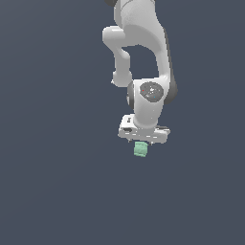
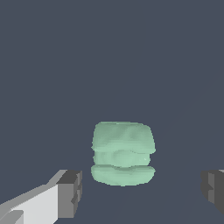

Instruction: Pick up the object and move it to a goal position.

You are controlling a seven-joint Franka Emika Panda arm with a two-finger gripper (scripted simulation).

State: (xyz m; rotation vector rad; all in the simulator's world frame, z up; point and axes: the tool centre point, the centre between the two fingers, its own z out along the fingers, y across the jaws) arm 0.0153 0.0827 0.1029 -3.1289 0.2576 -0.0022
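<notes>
Wide-spread fingers (image 2: 70, 192) flanking untouched block (image 2: 123, 153)

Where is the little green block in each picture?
Exterior view: the mint-green block sits just below the white gripper, near the picture's middle.
Wrist view: the block fills the middle, between the two dark fingertips, with gaps on both sides.
Shared landmark: the gripper itself; the block lies under it in one view and between its open fingers in the other.
</notes>
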